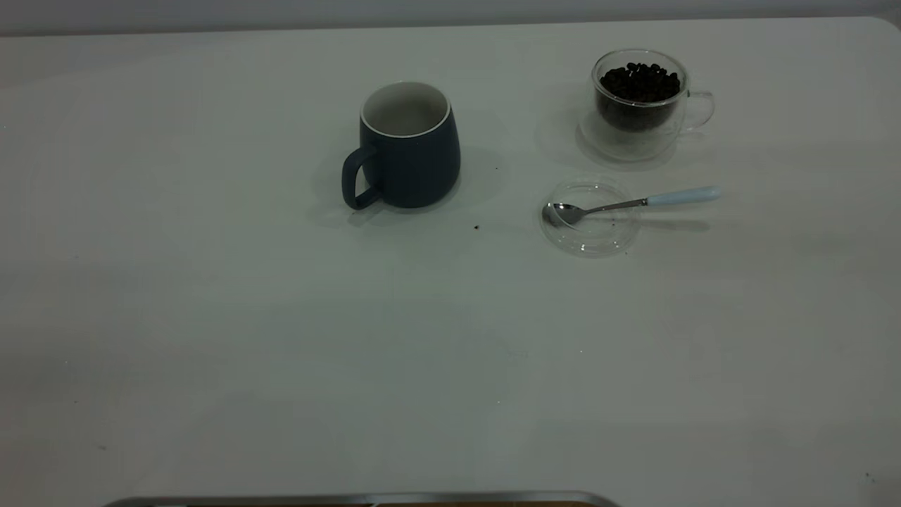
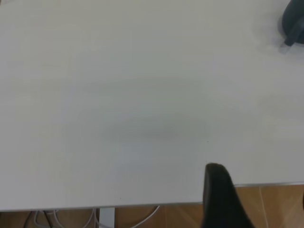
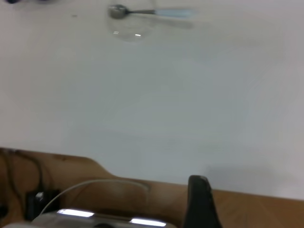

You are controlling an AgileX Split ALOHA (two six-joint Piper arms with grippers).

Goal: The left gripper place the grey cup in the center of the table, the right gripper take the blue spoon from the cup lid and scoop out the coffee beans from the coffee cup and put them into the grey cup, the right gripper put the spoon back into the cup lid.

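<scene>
The grey cup (image 1: 408, 146) stands upright near the table's middle with its handle toward the near left. Its white inside wall shows. The glass coffee cup (image 1: 639, 102), full of dark beans, stands at the back right. The blue-handled spoon (image 1: 633, 203) lies with its bowl in the clear cup lid (image 1: 590, 217) in front of it. Neither arm is in the exterior view. My left gripper (image 2: 257, 190) is open and empty at the near table edge, far from the cup (image 2: 292, 26). My right gripper (image 3: 214, 209) hangs at the near edge, far from the spoon (image 3: 152, 12) and the lid (image 3: 128, 32).
Two small dark specks, one (image 1: 476, 227) and another (image 1: 496, 168), lie on the white table (image 1: 281, 352) between the grey cup and the lid. A metal rim (image 1: 352, 498) runs along the near edge. Cables (image 2: 142, 216) hang below the table.
</scene>
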